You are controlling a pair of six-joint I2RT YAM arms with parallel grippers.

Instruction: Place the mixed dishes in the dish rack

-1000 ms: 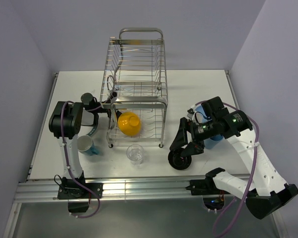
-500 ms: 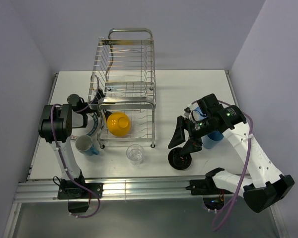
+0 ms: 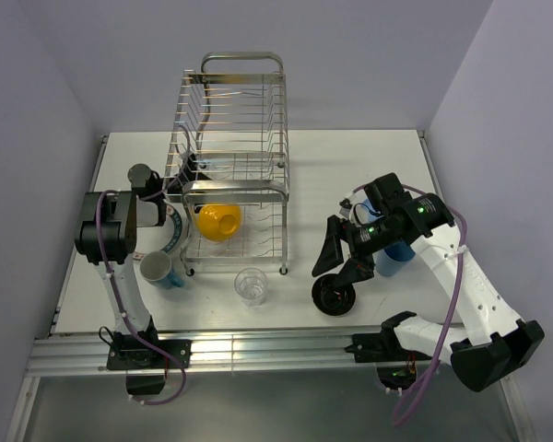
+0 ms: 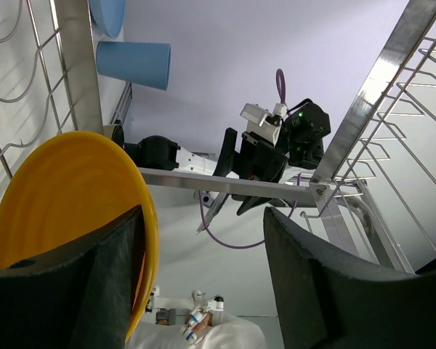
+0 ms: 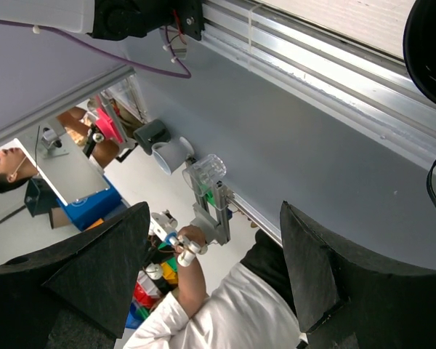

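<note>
Left hand (image 4: 203, 218) spread wide, inside dish rack (image 3: 235, 191)

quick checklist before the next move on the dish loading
1. Yellow bowl inside the dish rack, lower tier: ok.
2. Left claw jaws apart: ok; clear of the bowl's rim: cannot tell.
3. Right claw open, empty: ok.
4. Black bowl on the table, close by the right claw: ok.
5. Clear glass upright, apart from both arms: ok.
6. All dishes racked: not ok; glass, mug and black bowl sit on the table.
</note>
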